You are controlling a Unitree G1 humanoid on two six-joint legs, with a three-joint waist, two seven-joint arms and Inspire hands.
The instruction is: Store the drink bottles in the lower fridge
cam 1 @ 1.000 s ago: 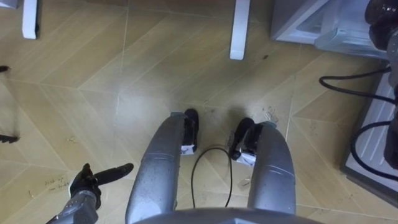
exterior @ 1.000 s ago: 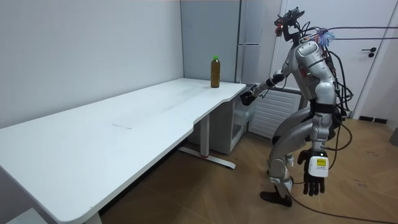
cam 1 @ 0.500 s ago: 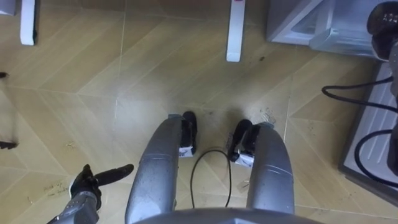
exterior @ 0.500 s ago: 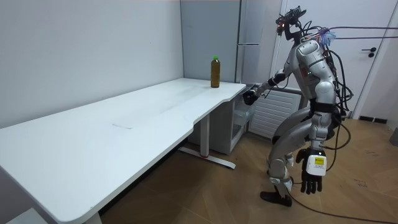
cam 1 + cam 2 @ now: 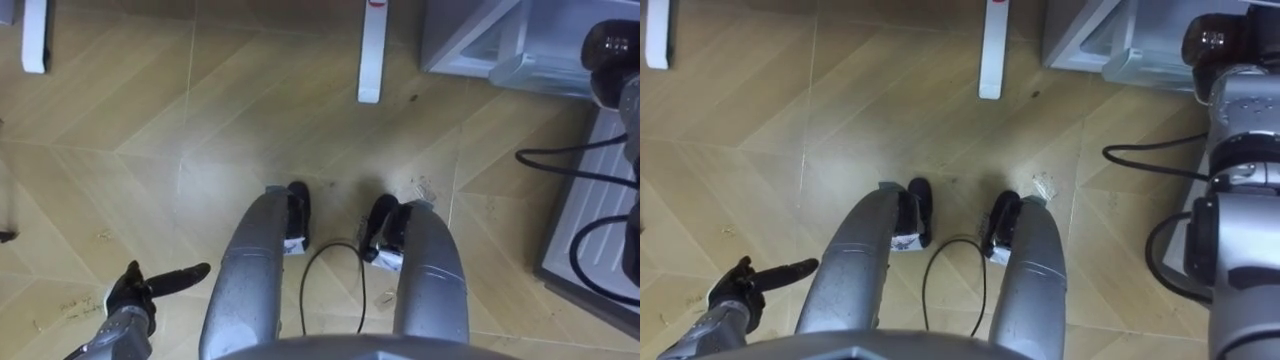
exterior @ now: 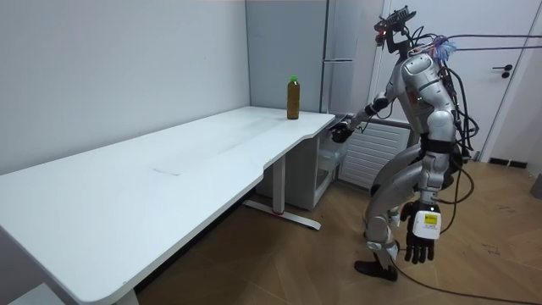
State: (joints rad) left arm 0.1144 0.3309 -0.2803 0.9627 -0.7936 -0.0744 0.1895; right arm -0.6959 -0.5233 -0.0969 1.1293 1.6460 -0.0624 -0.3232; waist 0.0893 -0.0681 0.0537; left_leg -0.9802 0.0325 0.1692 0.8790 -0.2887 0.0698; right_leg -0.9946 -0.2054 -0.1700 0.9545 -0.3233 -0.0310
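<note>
Long white desk (image 6: 169,161), pale grey wall (image 6: 127,59), wood-pattern floor (image 5: 150,130), white door (image 6: 521,102)

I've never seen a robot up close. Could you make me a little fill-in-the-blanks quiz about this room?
1. The bottle has a ___ cap.
2. It is not lying down: it stands ___ on the white table.
3. The robot's left hand hangs by its leg, fingers relaxed, holding ___.
Missing words: green; upright; nothing.
</note>
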